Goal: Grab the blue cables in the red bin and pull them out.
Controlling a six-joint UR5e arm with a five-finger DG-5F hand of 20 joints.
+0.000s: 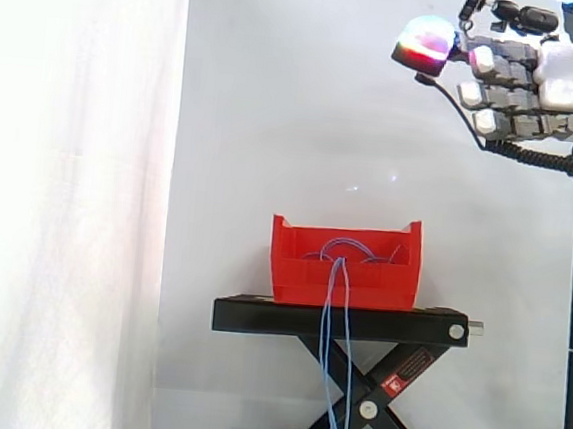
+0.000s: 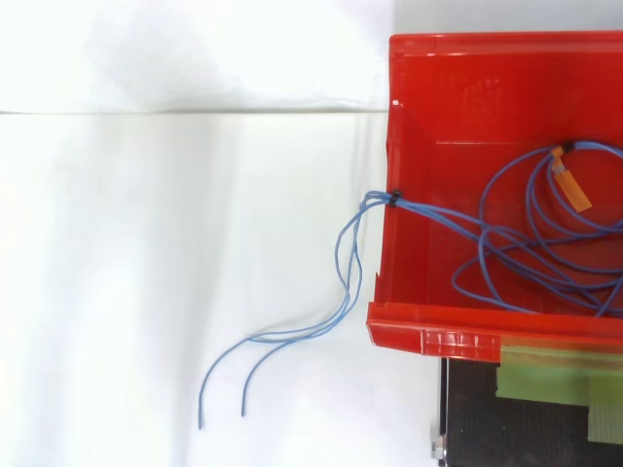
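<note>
blue cables point(image 2: 428, 210) in red bin point(image 1: 360, 286), robot hand point(image 1: 559, 86) well above

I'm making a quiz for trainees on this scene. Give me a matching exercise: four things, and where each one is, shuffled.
1 hand
2 blue cables
3 red bin
4 orange tag

A on the black stand
B high above bin level, holding nothing
C looped in the bin, ends hanging over its wall
D on a cable inside the bin

Pairs: 1-B, 2-C, 3-A, 4-D
</note>
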